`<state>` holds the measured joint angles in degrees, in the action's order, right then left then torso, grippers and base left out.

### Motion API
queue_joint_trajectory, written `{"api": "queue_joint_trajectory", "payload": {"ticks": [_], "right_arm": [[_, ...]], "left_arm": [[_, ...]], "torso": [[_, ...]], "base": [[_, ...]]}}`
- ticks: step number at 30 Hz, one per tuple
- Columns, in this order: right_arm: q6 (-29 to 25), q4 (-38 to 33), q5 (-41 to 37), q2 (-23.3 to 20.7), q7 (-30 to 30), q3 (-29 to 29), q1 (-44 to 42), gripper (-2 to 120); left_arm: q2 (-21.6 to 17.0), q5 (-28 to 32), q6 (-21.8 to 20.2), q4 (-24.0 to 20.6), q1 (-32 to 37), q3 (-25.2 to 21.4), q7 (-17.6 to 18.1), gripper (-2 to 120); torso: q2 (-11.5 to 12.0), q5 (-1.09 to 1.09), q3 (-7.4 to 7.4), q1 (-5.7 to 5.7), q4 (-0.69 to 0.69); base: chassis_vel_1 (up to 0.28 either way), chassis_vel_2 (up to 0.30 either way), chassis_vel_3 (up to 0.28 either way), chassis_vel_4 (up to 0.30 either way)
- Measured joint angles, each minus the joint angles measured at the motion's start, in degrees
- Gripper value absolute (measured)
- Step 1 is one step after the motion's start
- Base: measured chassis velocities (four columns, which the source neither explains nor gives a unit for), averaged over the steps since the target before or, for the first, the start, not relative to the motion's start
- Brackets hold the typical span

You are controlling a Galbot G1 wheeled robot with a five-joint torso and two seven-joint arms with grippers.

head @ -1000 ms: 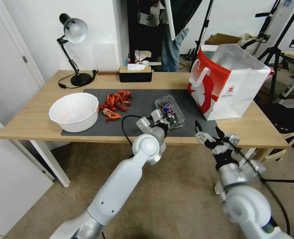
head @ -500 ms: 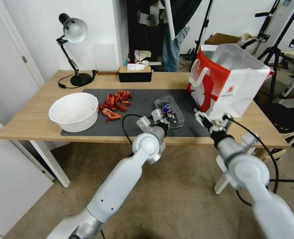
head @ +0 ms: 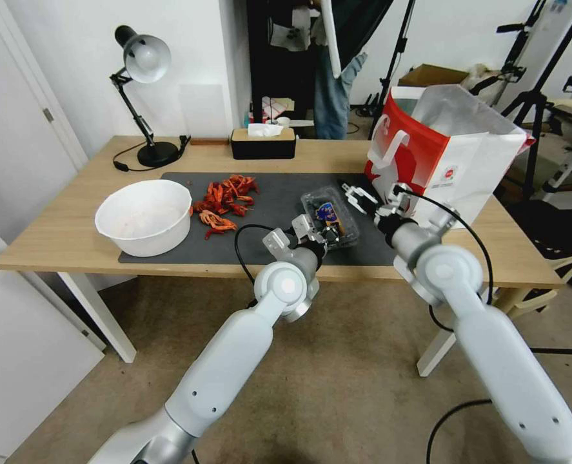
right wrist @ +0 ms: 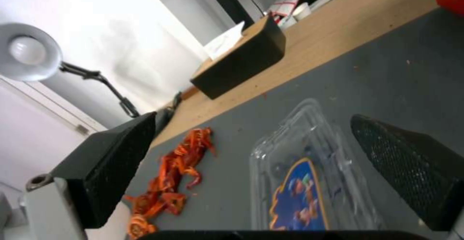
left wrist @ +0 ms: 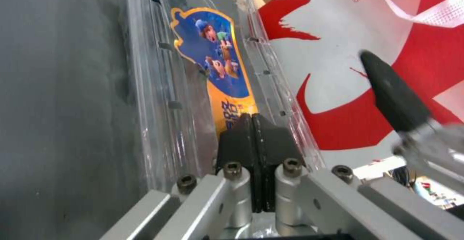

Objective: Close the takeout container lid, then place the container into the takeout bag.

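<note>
Now left claw (head: 320,236) atop lid (head: 329,214)

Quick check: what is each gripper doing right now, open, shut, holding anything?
Left gripper: shut, pads together on the near edge of the takeout container.
Right gripper: open, holding nothing, between the container and the takeout bag.

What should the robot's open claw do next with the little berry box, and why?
Probably the right gripper should ease down and close on the far edge of the takeout container. Its fingers are spread open just beside the box, near the takeout bag. The left gripper is pinched on the near edge of the lid, which looks shut, so a second grip likely helps.
</note>
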<state>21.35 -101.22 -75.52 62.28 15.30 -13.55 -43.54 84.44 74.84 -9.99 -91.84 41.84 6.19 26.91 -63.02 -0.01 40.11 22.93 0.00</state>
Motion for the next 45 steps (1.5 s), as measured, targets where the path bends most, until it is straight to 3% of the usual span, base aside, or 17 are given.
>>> {"api": "queue_joint_trajectory", "payload": {"ticks": [3, 10, 17, 45], "right_arm": [[0.4, 0.7, 0.4, 0.1, 0.1, 0.4, 0.8, 100], [8.8, 6.4, 5.3, 0.6, 1.8, 3.4, 6.2, 100], [14.5, 9.0, 4.4, 1.5, 3.7, 4.4, 8.9, 100], [20.6, 15.6, -5.8, 3.6, 8.4, 4.7, 11.7, 98]], "left_arm": [[0.0, 0.0, 0.0, -0.1, 0.1, 0.0, 0.0, 0], [-0.2, 0.0, 0.0, -0.3, 0.3, -0.1, -0.3, 0], [-0.3, -0.1, 0.0, -0.3, 0.3, -0.1, -0.5, 0], [0.6, -0.3, 0.2, 0.2, 0.3, 0.5, -0.7, 0]], "torso": [[0.0, 0.0, 0.0, 0.0, 0.0], [0.0, 0.0, 0.0, -0.01, 0.0], [0.0, 0.0, 0.0, 0.0, 0.0], [0.0, 0.0, -0.01, -0.01, 0.0]], "base": [[0.0, 0.0, 0.0, 0.0], [0.0, 0.0, 0.0, 0.0], [0.0, 0.0, 0.0, 0.0], [0.0, 0.0, 0.0, 0.0]]}}
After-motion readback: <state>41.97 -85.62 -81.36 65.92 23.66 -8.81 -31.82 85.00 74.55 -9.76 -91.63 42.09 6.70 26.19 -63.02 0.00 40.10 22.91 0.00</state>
